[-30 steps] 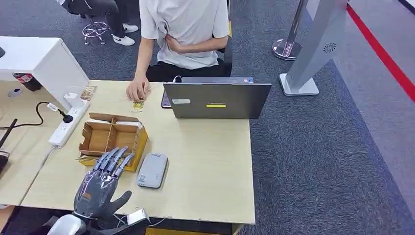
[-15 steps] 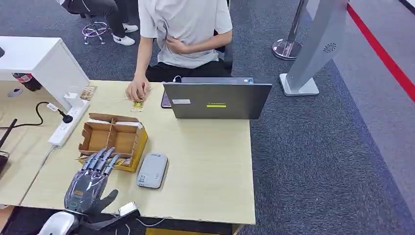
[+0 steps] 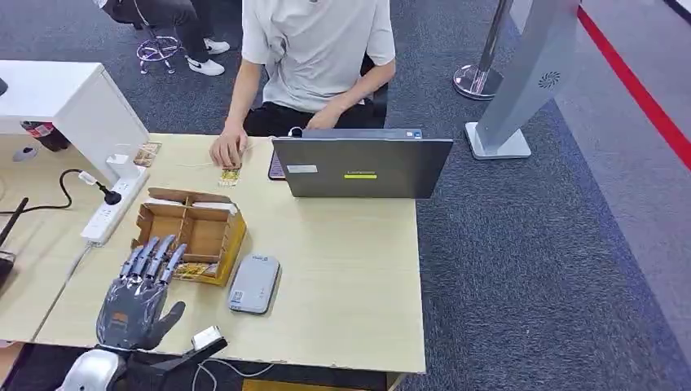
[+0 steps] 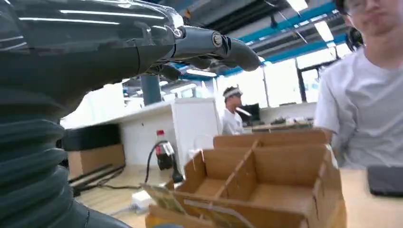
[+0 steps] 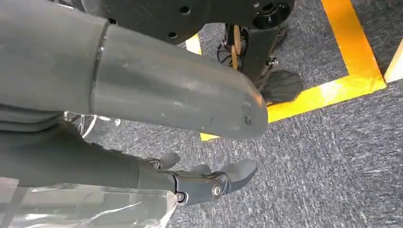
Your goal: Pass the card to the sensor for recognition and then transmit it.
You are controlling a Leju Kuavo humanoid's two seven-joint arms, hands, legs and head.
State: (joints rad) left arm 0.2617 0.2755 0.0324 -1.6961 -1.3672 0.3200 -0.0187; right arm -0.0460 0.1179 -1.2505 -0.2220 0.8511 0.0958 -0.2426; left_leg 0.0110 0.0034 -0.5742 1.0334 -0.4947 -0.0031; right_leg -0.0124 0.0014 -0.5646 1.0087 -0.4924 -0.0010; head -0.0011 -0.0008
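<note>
One cardboard box point(image 3: 191, 232), brown and split by dividers into compartments, is your landmark on the pale wooden table point(image 3: 342, 269). Your left hand point(image 3: 134, 297) hovers at its near edge, grey fingers spread and empty. Yellow cards point(image 3: 195, 270) lie in the near compartment. A smooth grey rounded sensor point(image 3: 254, 283) sits just right of the box. Your right hand point(image 5: 209, 183) hangs empty over speckled carpet, fingers loosely extended.

high head view and close left-wrist view, shared cardboard box point(image 3: 190, 232)
</note>
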